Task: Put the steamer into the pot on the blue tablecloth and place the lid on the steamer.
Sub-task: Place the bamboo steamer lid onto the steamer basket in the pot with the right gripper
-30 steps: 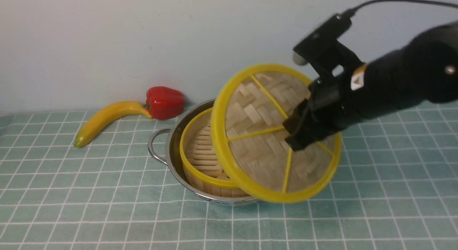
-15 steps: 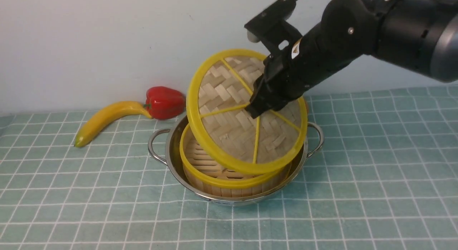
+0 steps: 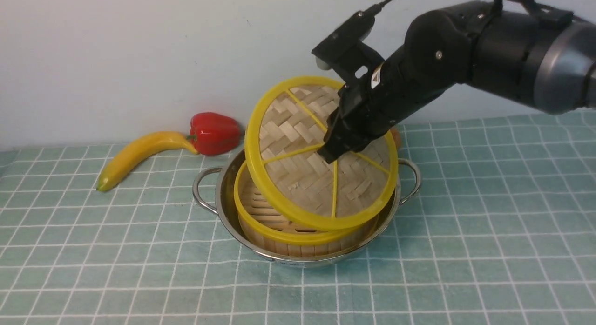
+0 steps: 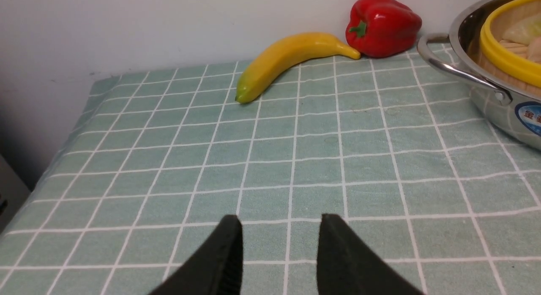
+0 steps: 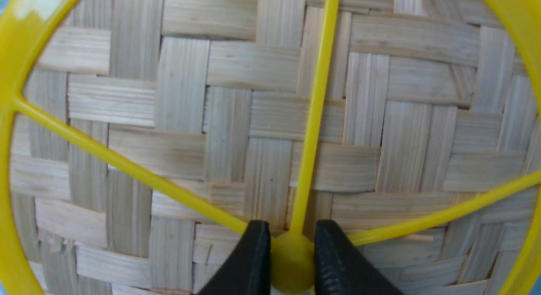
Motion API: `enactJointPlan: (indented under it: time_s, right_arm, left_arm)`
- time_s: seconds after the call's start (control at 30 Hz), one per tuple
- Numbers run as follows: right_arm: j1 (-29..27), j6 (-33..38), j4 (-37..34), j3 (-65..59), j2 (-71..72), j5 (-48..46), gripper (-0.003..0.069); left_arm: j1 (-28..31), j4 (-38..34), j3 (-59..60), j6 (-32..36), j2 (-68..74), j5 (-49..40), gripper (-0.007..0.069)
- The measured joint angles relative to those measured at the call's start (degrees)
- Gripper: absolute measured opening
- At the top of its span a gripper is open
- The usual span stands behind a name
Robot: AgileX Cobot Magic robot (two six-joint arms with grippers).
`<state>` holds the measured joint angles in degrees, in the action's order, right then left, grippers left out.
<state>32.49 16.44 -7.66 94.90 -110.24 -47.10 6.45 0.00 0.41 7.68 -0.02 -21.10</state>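
Right gripper (image 5: 291,229) pinches lid (image 3: 302,176) hub (image 5: 291,261) between 2 fingers (image 5: 253,261). Left gripper (image 4: 280,221) parted, empty. Lid possibly touching steamer (image 3: 279,234) rim.

The front camera looks forward and down across the cloth (image 3: 93,250) to the wall (image 3: 116,50); the left wrist camera sits low over it, sharing banana (image 3: 135,153), pepper (image 3: 214,133) and pot (image 3: 288,261) edge; the right wrist camera sits so close the lid (image 3: 298,176) fills it.
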Motion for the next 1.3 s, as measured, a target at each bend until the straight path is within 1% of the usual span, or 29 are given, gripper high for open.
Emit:
enactJointPlan:
  time_s: [0.3,0.6,0.93,1.3]
  right_arm:
    - [0.0,1.1,-1.2,0.0,-1.3,2.8,0.0146]
    - [1.2,4.5,-3.6,0.0,-3.8,5.1,0.0146]
    - [2.2,7.9,-3.0,0.0,-5.8,10.2,0.0146]
    - [2.2,8.3,-2.5,0.0,-6.8,10.8,0.0146]
  left_arm:
    - [0.0,0.0,0.0,0.0,0.0,0.0,0.0243]
    - [0.0,0.0,0.0,0.0,0.0,0.0,0.0243]
    - [0.0,0.0,0.0,0.0,0.0,0.0,0.0243]
    - [0.0,0.0,0.0,0.0,0.0,0.0,0.0243]
